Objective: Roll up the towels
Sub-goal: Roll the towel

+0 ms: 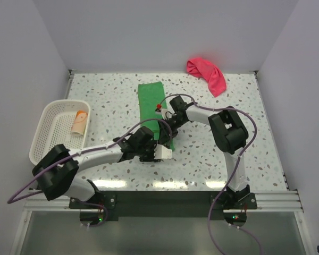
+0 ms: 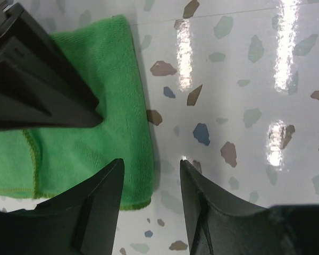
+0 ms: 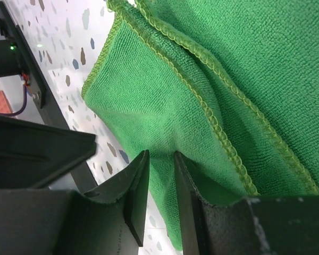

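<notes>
Basket: white plastic mesh basket (image 1: 53, 135), well to the left of the left tool (image 1: 160, 152).
Counter: glossy white speckled counter (image 1: 218, 154), streaked with light glare, lying under the left tool and the right tool (image 1: 164, 126).
Walls: plain grey walls (image 1: 149, 32), beyond both tools.
Rail: metal rail (image 1: 279, 201), on the near side of both tools.

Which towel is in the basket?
The peach-orange towel, rolled up in the white basket. The green towel lies flat mid-table; the pink towel sits crumpled far back.
</notes>
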